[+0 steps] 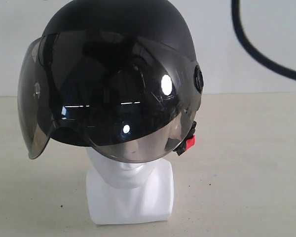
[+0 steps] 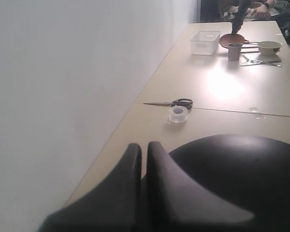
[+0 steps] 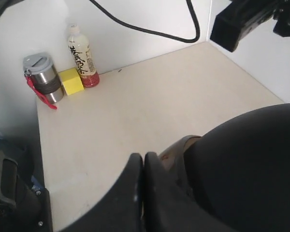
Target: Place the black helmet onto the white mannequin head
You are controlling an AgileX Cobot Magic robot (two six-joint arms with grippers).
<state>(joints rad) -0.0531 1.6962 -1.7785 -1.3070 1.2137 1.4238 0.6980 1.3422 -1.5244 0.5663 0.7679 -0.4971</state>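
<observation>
Grippers both closed and empty: left gripper (image 2: 144, 146) and right gripper (image 3: 143, 157) sit just beside the black helmet (image 1: 118, 29). It sits on the white mannequin head (image 1: 130, 192), visor (image 1: 113, 98) covering the face. Well apart: basket (image 2: 205, 42), bottle (image 3: 81, 58), tumbler (image 3: 42, 77), scissors (image 2: 176, 103), tape roll (image 2: 178, 114).

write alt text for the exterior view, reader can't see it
A black helmet, smoky visor down, sits on a white mannequin head whose chin and squared neck show below it. The head stands on a pale table before a white wall, with a red buckle at the helmet's side and a black cable curving across the upper right.
</observation>
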